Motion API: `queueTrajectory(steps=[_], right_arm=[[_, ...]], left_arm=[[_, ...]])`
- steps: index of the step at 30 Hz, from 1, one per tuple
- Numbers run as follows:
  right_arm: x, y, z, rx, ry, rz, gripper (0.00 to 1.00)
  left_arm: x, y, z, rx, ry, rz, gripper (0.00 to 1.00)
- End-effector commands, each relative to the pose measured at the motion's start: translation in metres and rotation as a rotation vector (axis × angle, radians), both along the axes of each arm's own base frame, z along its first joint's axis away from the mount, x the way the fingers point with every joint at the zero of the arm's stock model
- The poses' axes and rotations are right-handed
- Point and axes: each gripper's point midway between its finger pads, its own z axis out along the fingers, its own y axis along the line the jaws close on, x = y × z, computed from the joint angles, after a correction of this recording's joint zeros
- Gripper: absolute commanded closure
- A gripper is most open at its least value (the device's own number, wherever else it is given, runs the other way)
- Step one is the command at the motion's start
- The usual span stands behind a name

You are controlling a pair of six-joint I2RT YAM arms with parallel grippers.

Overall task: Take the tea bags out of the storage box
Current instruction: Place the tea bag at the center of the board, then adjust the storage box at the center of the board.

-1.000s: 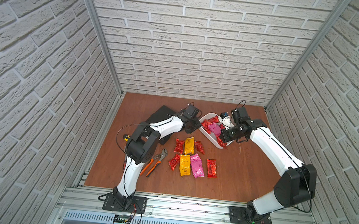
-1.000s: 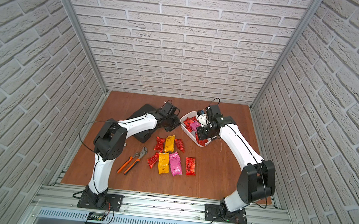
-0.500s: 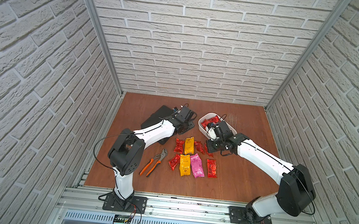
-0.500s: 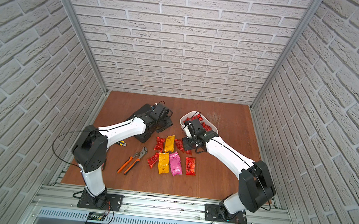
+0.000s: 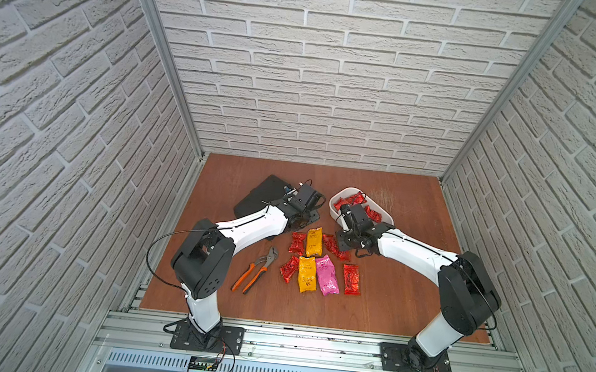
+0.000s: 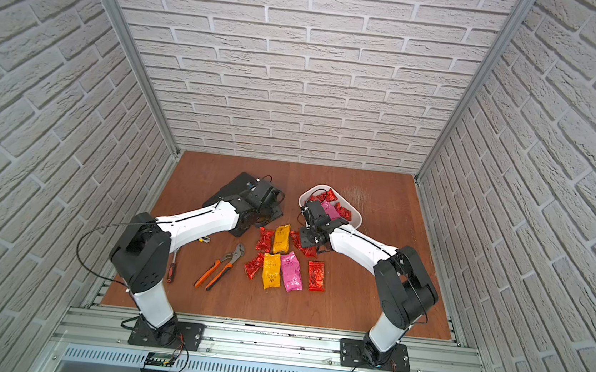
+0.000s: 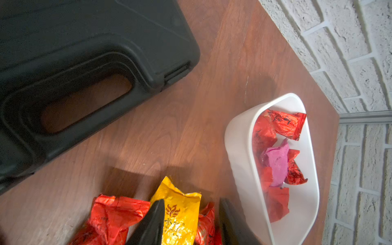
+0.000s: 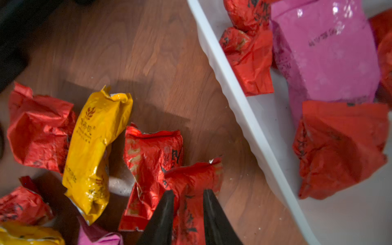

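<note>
The white storage box [image 5: 340,194] [image 6: 355,215] stands at the back right of the table. It holds several red tea bags [image 5: 351,200] and a pink one [image 7: 277,161] [image 8: 326,53]. More tea bags lie in two rows mid-table: a yellow one [image 5: 313,242], a pink one [image 5: 328,275] and a red one [image 5: 351,279] among them. My right gripper [image 8: 187,193] is low beside the box, open. A red tea bag [image 8: 191,176] lies between its fingers, partly over another red bag [image 8: 148,161]. My left gripper [image 7: 191,201] hovers open and empty over the upper yellow bag [image 7: 178,214].
A black tool case [image 5: 265,195] [image 7: 84,42] lies at the back left, under my left wrist. Orange-handled pliers [image 5: 255,268] lie left of the bags. A screwdriver [image 6: 171,271] rests near the left arm's base. Brick walls close three sides.
My right gripper left the box, came down to the table beside the upper row with a red bag, and its jaws parted. The left arm drew back from the box.
</note>
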Motion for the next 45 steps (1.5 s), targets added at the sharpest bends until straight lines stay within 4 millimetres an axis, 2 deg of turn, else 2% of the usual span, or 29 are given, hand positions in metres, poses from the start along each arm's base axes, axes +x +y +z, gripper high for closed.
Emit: queueTrajectory(steps=[1, 5, 8, 11, 16, 18, 21, 27, 33, 37, 45], right_arm=[[0.003, 0.0, 0.033, 0.025, -0.087, -0.016, 0.6], [-0.006, -0.006, 0.07, 0.035, -0.135, 0.022, 0.54], [-0.012, -0.023, 0.092, 0.001, -0.146, 0.033, 0.5], [-0.017, -0.045, 0.1, 0.011, -0.091, 0.026, 0.5], [-0.02, -0.089, 0.108, 0.04, -0.081, -0.097, 0.5], [-0.021, -0.102, 0.108, 0.056, -0.082, -0.148, 0.5], [-0.024, -0.112, 0.105, 0.074, -0.069, -0.182, 0.5], [-0.026, -0.116, 0.1, 0.087, -0.05, -0.196, 0.5], [-0.026, -0.115, 0.098, 0.094, -0.034, -0.184, 0.5], [-0.025, -0.115, 0.097, 0.093, -0.028, -0.18, 0.5], [-0.025, -0.117, 0.1, 0.096, -0.025, -0.179, 0.51]], left_arm=[[0.0, -0.001, 0.014, 0.011, -0.041, -0.024, 0.53], [0.003, -0.018, 0.017, 0.005, -0.052, -0.085, 0.5], [0.005, -0.037, 0.019, -0.008, -0.049, -0.144, 0.47], [0.006, -0.06, 0.017, -0.031, -0.033, -0.204, 0.43], [0.007, -0.089, 0.0, -0.054, 0.033, -0.267, 0.41], [0.01, -0.096, -0.009, -0.06, 0.068, -0.269, 0.41], [0.016, -0.098, -0.015, -0.059, 0.08, -0.248, 0.41], [0.03, -0.09, -0.028, -0.046, 0.118, -0.174, 0.46], [0.051, -0.096, -0.026, -0.077, 0.083, -0.163, 0.47], [0.057, -0.099, -0.032, -0.078, 0.091, -0.159, 0.48], [0.059, -0.101, -0.045, -0.051, 0.12, -0.152, 0.61]])
